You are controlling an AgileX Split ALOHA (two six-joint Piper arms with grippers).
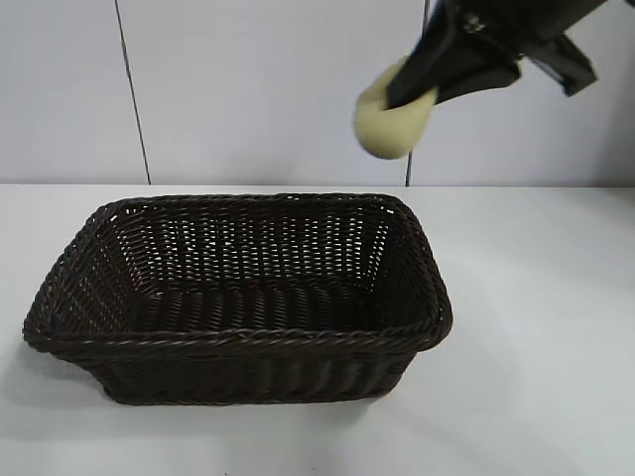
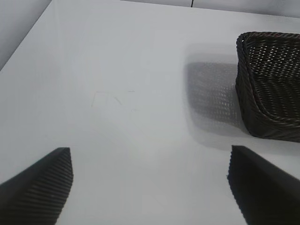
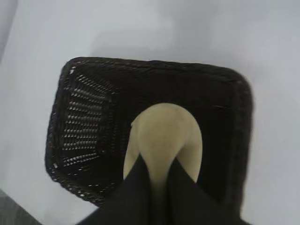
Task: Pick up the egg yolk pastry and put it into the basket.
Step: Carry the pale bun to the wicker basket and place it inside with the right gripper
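The dark brown wicker basket (image 1: 248, 293) stands on the white table, empty. My right gripper (image 1: 412, 91) is shut on the pale cream-yellow egg yolk pastry (image 1: 390, 121) and holds it high in the air above the basket's back right corner. In the right wrist view the pastry (image 3: 164, 136) is squeezed between the black fingers (image 3: 136, 192), with the basket (image 3: 89, 117) straight below it. My left gripper (image 2: 150, 187) is open and empty over bare table, off to one side of the basket (image 2: 272, 89), which shows in the left wrist view.
The white table (image 1: 536, 327) surrounds the basket on all sides. A pale wall with dark vertical seams (image 1: 132, 89) stands behind the table.
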